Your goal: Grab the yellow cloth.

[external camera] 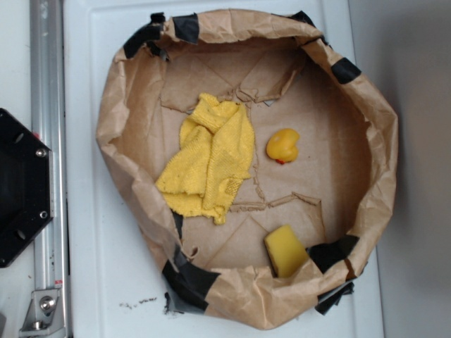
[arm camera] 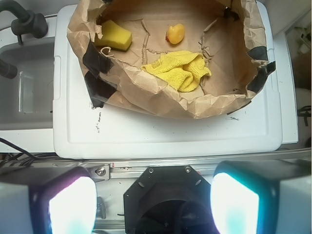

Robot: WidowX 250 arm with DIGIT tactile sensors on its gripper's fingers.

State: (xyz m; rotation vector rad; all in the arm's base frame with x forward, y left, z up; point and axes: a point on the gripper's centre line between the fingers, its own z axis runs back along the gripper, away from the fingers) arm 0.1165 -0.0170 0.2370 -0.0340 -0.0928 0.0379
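Inside the paper nest (external camera: 113, 120), the yellow cloth (external camera: 210, 158) lay crumpled left of the duck (external camera: 282, 146); the gripper (arm camera: 153, 202) hung open, well apart, and should descend onto a raised fold.

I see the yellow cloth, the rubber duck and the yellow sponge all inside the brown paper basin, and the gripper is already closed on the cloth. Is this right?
Not quite. The gripper is not on the yellow cloth: the wrist view shows its fingers wide apart, far back from the brown paper basin. The rubber duck and yellow sponge do lie inside with the cloth.
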